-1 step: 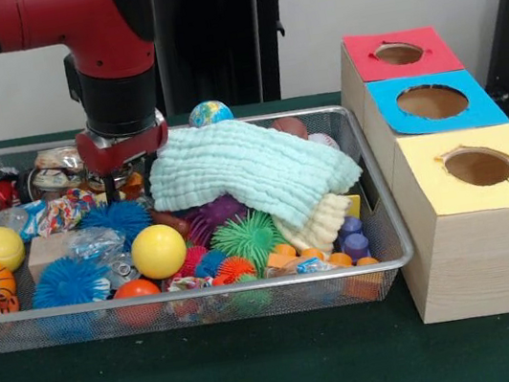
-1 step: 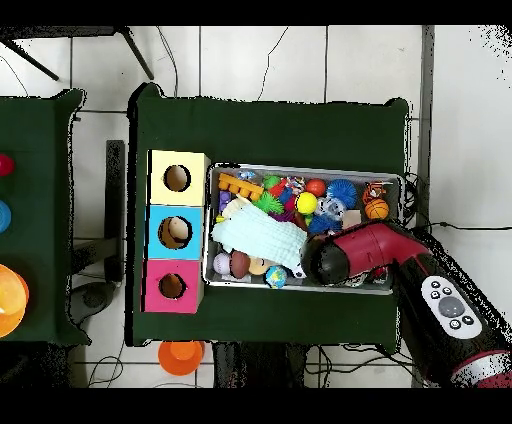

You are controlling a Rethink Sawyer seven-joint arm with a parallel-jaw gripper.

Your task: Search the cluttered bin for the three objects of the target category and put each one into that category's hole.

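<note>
The gripper [image 1: 116, 186] is lowered into the far left part of the wire bin [image 1: 389, 257], among wrapped toys beside a blue spiky ball [image 1: 115, 216]; whether its fingers are spread cannot be told. The three-holed wooden box [image 1: 481, 242] is placed just beside the bin.

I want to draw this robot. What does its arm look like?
The arm is fat and round, shiny red with black bands. In the overhead view a grey oval panel with small round buttons sits on it. Its hand hangs from a red wrist ringed in silver.
</note>
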